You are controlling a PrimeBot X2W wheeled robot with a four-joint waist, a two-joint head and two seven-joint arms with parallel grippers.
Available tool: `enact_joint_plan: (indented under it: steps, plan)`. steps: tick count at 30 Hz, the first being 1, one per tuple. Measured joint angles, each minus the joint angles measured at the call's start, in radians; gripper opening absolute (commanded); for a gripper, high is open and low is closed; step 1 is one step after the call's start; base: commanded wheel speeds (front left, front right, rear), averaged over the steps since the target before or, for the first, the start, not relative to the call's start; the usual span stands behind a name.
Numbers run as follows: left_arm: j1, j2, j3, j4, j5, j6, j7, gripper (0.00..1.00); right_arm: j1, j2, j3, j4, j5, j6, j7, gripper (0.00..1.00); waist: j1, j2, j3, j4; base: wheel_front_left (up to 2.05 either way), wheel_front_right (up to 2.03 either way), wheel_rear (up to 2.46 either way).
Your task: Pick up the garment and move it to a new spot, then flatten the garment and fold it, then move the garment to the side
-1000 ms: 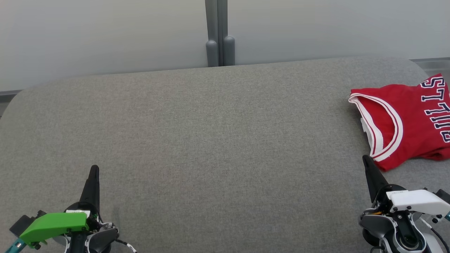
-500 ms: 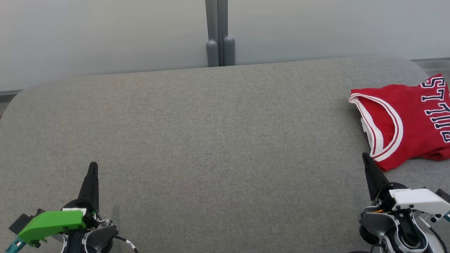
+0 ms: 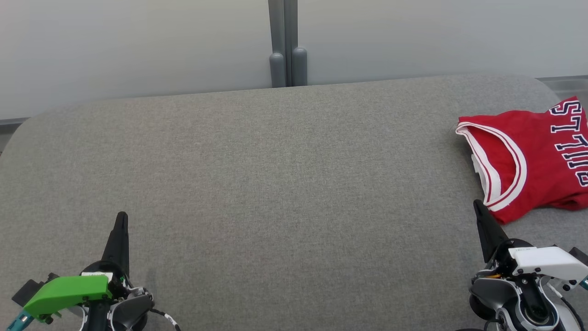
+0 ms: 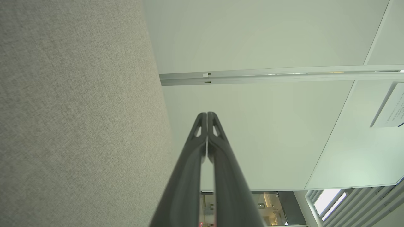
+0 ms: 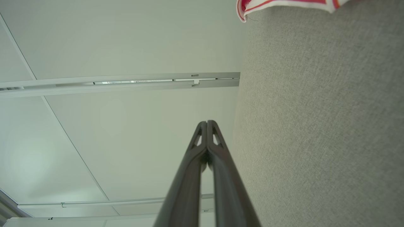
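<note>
Both pinched tight and empty: right gripper [image 3: 478,208] just beside the red garment [image 3: 537,165], left gripper [image 3: 121,218] well apart from it.

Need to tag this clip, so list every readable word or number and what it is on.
"ULLS": dark letters running sideways on the red jersey; an earlier letter is cut by the frame edge.
Wall sign, left wrist view: print too small to read.
Labels on left gripper and right gripper: too small.

Office-like room; frosted glass partitions [image 3: 138,46] behind a grey fabric-topped table [image 3: 275,184].
</note>
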Motion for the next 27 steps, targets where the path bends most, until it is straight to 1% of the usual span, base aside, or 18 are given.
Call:
enact_joint_plan:
  steps: [27]
  plan:
    - [0.000, 0.000, 0.000, 0.000, 0.000, 0.000, 0.000, 0.00, 0.000, 0.000, 0.000, 0.000, 0.000, 0.000, 0.000, 0.00, 0.0000, 0.0000, 0.000, 0.000, 0.00, 0.00, 0.00]
